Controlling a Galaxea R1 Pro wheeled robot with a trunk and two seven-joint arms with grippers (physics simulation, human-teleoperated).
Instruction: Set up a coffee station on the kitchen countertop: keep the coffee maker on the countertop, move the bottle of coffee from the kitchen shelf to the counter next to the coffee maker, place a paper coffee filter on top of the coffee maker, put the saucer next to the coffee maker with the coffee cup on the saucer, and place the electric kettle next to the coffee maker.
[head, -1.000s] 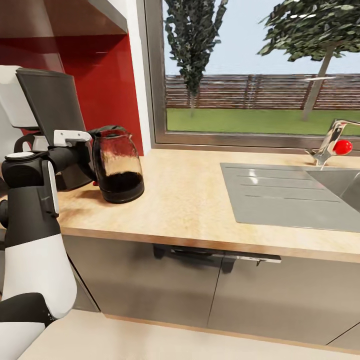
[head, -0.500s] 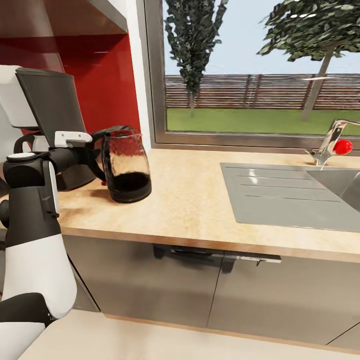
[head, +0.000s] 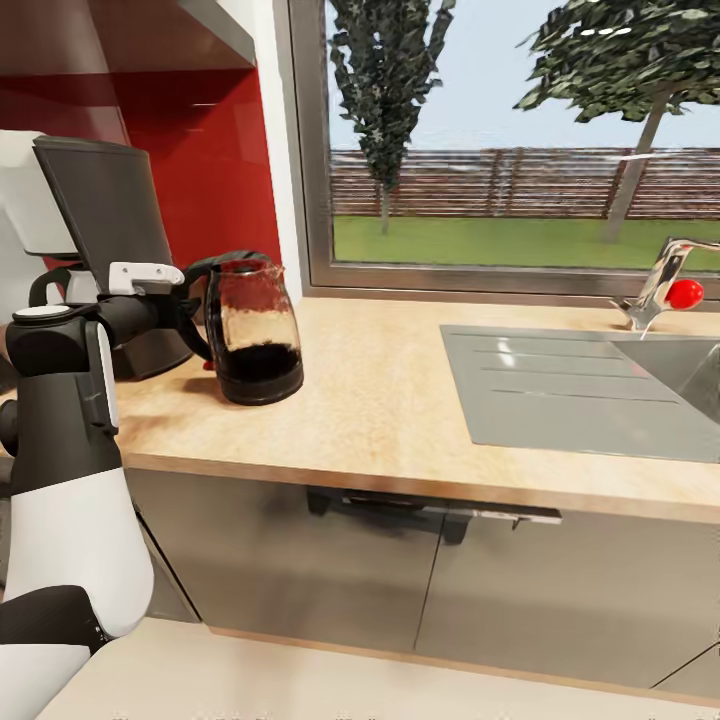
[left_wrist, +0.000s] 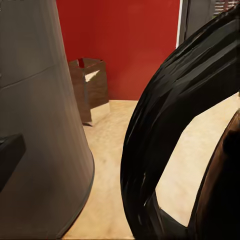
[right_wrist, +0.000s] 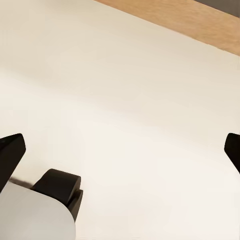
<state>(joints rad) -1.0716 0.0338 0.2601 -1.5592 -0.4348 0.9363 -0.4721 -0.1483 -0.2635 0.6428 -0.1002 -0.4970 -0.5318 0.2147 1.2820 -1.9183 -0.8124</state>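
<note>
At nine o'clock on the countertop stands the coffee maker. The left gripper meets the kettle's handle; whether its fingers clamp it cannot be told. Right gripper fingers spread wide above pale floor.

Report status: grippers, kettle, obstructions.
Left gripper at the electric kettle handle, grip unclear. Right gripper open. Kettle upright on the countertop beside the coffee maker. Nothing obstructing.
</note>
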